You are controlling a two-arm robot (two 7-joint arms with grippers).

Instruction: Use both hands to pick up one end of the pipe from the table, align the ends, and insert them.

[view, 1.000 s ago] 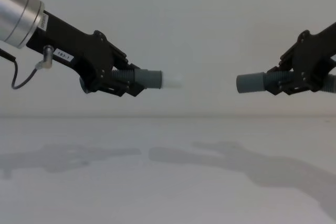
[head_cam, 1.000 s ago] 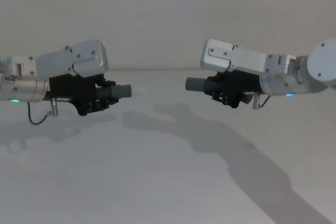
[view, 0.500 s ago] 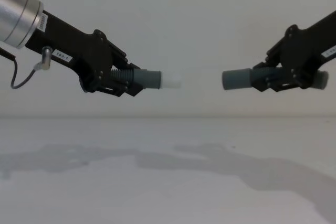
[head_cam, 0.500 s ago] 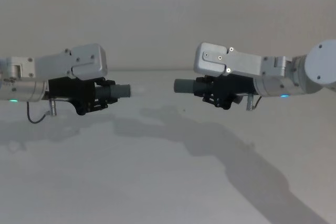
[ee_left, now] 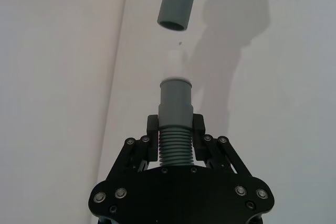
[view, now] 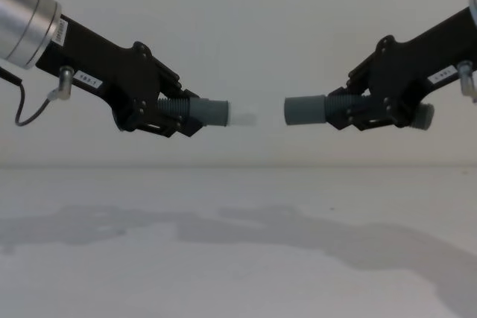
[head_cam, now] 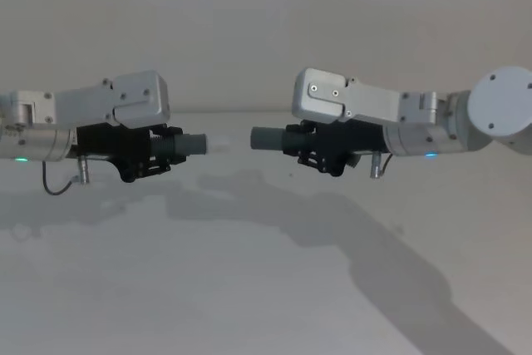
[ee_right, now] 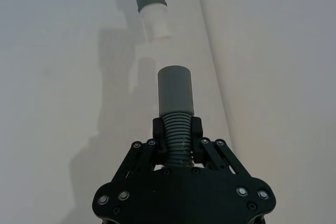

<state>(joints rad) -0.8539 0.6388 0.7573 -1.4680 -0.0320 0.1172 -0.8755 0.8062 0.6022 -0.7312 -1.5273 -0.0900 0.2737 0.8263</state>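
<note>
White wall [view: 261,35] behind faint whitish tip [view: 244,118].

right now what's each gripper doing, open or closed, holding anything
Left gripper: closed on the pipe piece with the whitish tip, held above the table.
Right gripper: closed on the other pipe piece, its open cuff facing the tip.

left gripper [view: 160,113]: left, above the table [view: 238,258], clamped on one pipe piece [view: 201,112]
right gripper [view: 365,109]: right, clamped on other piece [view: 309,109]
ends: facing, near, apart
</note>
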